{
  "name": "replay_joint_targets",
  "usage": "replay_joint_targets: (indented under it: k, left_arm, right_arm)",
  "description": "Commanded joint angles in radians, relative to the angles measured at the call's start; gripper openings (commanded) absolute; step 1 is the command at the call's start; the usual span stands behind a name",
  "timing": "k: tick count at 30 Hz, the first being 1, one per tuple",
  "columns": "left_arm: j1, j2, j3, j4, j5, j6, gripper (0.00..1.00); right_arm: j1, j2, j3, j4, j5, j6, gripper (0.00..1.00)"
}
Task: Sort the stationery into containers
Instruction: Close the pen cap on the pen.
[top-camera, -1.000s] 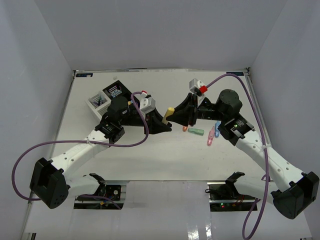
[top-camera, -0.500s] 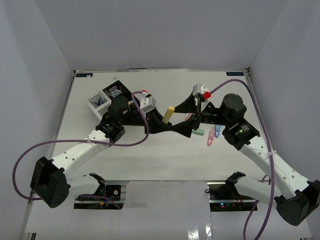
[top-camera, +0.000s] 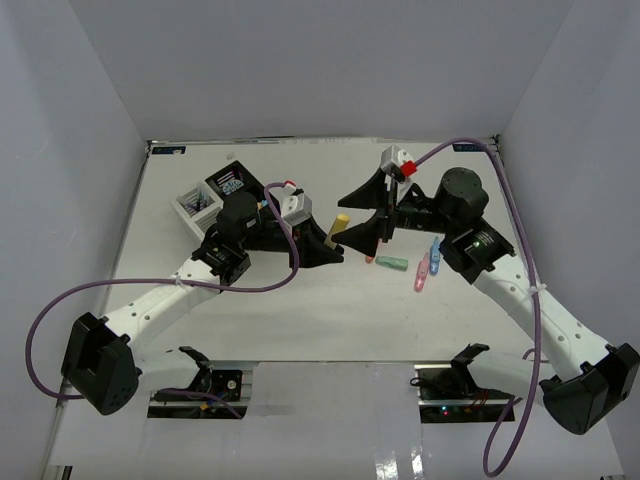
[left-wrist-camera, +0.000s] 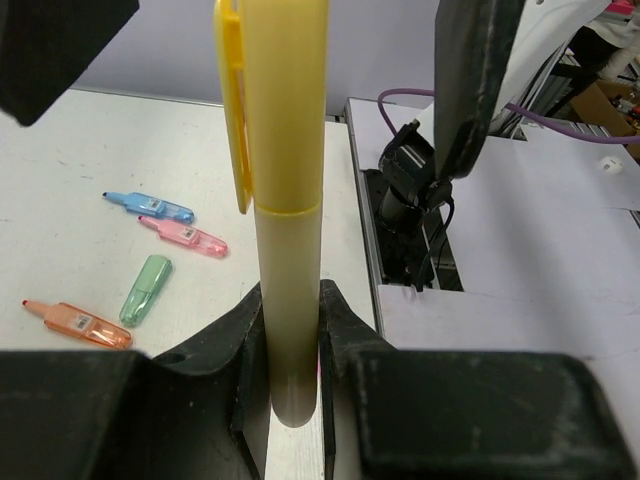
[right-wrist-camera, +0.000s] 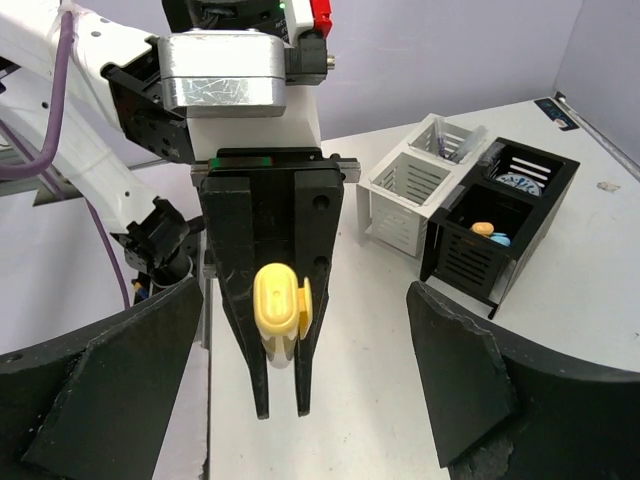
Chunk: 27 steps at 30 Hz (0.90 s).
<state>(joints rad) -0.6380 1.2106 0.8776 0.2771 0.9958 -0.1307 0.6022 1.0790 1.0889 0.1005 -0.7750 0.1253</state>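
Top external view: the left claw (top-camera: 332, 245) reaches toward the middle of the worktop (top-camera: 300, 320) and pinches a yellow highlighter (top-camera: 339, 224), which sticks out past its tips toward the far side. The right claw (top-camera: 340, 218) faces it from the right, spread wide, with one finger on each side of the highlighter's free end and not touching it.

Four more highlighters lie flat on the worktop to the right of the claws: orange (top-camera: 370, 258), green (top-camera: 392, 264), pink (top-camera: 421, 275) and blue (top-camera: 434, 258), close together, with the pink and blue ones side by side.

The containers sit at the far left of the worktop, the white compartments (top-camera: 195, 205) joined to the black compartments (top-camera: 230, 182).

Left wrist view: the fingers (left-wrist-camera: 335, 320) press on the lower barrel of the yellow highlighter (left-wrist-camera: 288, 230), which has its clip on the left and its cap end running out of the top of the view.

Right wrist view: the highlighter's (right-wrist-camera: 281, 300) rounded end points at the camera from between the left claw's (right-wrist-camera: 281, 400) closed tips, and the right claw's own fingers (right-wrist-camera: 100, 400) stand well apart at both edges. Beyond, one black compartment (right-wrist-camera: 470, 255) holds small orange and blue items, the other a round blue-white tub (right-wrist-camera: 520, 182), and dark pens (right-wrist-camera: 465, 140) stand in the far white compartment.
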Motion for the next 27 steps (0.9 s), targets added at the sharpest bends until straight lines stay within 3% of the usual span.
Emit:
replay_joint_targets:
  k: [1,17,27]
  left_arm:
    - [0.000,-0.005,0.012,0.008,0.024,0.013,0.00]
    - [0.000,-0.005,0.015,0.008,0.015,0.005,0.00]
    - [0.000,-0.005,0.015,0.010,0.015,-0.003,0.00]
  right_arm:
    - [-0.002,0.025,0.058,0.085,-0.046,0.056,0.89]
    - [-0.001,0.076,0.066,0.208,-0.072,0.132,0.81]
    - [0.007,0.102,0.058,0.242,-0.078,0.142,0.66]
